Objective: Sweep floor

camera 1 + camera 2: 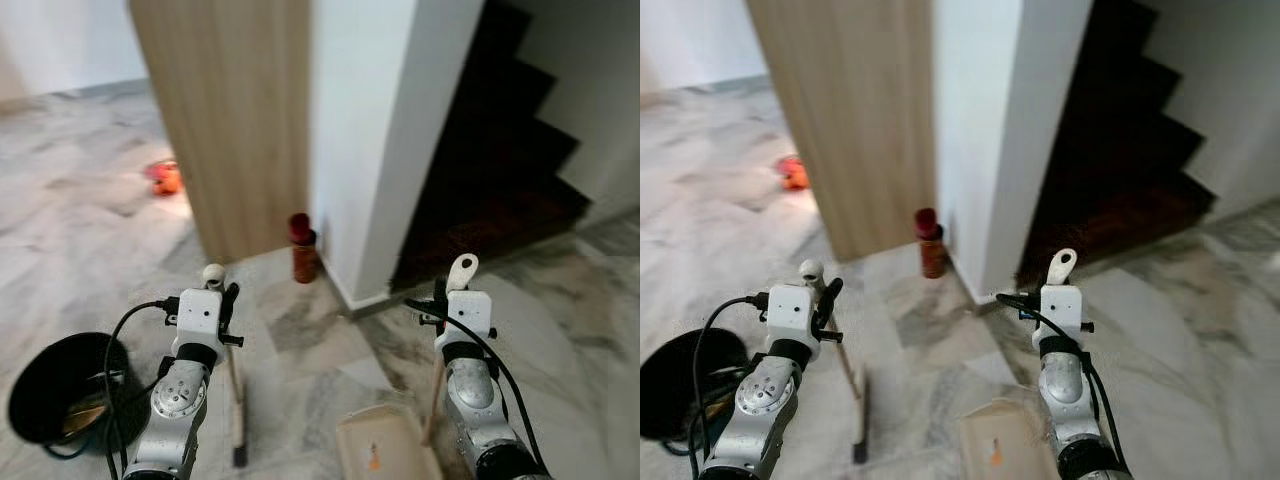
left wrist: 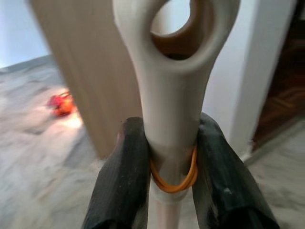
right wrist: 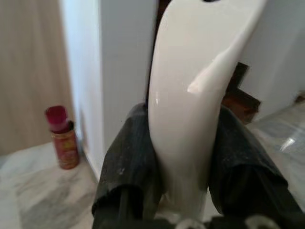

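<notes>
My left gripper (image 1: pixel 222 292) is shut on the cream broom handle (image 2: pixel 174 86), which has a hang hole at its top and an orange rubber band where the fingers (image 2: pixel 125 171) pinch it. The stick slants down to the broom head (image 1: pixel 238 452) on the marble floor. My right gripper (image 1: pixel 450 292) is shut on the white dustpan handle (image 3: pixel 190 90). The beige dustpan (image 1: pixel 385 445) rests on the floor between the arms, with a small orange bit in it.
A black bucket (image 1: pixel 55 390) sits on the floor at my left. A red bottle (image 1: pixel 303 250) stands at the foot of the white pillar (image 1: pixel 370 130), beside a wooden panel (image 1: pixel 235 120). Dark stairs (image 1: pixel 500 150) rise on the right. An orange-red object (image 1: pixel 165 177) lies farther left.
</notes>
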Tool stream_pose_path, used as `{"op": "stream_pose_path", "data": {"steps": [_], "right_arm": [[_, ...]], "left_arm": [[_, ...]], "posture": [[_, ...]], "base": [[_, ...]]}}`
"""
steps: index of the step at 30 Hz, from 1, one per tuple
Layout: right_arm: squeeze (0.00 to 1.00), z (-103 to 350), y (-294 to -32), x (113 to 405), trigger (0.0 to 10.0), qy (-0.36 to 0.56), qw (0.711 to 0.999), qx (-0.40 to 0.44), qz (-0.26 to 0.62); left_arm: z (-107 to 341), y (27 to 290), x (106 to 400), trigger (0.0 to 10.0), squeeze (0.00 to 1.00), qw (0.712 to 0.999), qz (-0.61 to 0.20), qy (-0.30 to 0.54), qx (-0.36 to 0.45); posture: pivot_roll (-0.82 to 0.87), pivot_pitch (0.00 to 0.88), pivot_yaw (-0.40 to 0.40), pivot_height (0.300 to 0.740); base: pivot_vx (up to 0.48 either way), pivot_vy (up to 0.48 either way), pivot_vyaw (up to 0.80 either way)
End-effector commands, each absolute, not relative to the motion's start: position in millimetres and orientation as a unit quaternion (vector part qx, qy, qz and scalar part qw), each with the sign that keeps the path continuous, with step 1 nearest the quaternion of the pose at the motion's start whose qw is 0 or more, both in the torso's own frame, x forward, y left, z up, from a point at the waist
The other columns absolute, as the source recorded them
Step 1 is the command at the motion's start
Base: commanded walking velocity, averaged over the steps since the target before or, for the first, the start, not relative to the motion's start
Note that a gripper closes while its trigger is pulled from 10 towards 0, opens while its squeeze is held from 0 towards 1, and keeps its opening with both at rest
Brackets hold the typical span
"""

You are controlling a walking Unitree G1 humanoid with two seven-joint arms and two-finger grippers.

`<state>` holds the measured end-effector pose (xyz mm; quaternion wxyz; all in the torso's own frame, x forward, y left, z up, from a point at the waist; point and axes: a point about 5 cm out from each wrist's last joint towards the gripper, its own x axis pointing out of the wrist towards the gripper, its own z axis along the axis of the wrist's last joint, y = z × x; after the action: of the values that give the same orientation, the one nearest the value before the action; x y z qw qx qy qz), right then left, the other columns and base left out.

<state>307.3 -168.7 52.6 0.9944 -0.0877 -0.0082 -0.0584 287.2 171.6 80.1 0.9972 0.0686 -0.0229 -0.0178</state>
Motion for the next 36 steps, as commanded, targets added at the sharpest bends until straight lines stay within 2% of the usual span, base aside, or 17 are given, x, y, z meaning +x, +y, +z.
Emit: {"op": "stream_pose_path", "data": {"steps": [1,36], "right_arm": [[0.0,57.2,-167.6,309.9,10.0,-0.018,0.995,-0.077,-0.063],[0.0,55.9,-164.8,308.2,10.0,-0.02,0.995,-0.074,-0.059]], "left_arm": [[85.7,172.4,289.3,10.0,0.0,0.996,-0.019,-0.035,0.076],[83.5,168.4,285.7,10.0,0.0,0.997,-0.02,-0.035,0.068]], "posture": [[0.13,0.038,0.029,0.74],[0.13,0.0,0.019,0.74]], "base": [[0.0,0.0,-0.8],[0.0,0.0,-0.8]]}}
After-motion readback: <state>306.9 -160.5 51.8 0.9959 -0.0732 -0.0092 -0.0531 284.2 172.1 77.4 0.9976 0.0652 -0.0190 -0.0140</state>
